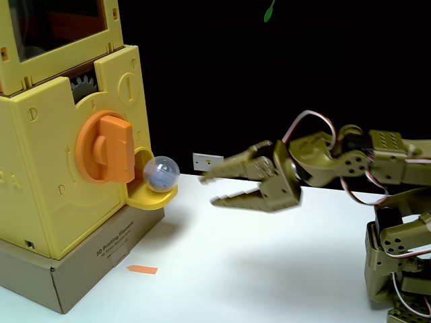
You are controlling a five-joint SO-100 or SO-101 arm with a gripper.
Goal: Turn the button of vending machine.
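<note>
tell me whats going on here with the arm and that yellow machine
A small olive-coloured robot arm is reaching from the right toward a yellow vending machine that stands on a cardboard box. Its gripper is open and hangs in the air, apart from the machine, touching nothing. The orange button on the machine's front is not being touched, with its bar upright. A clear capsule sits in the yellow tray beside the button.

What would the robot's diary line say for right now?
pincer: open, in the air, right of machine | button: untouched | capsule: in tray | vending machine: on box
</note>
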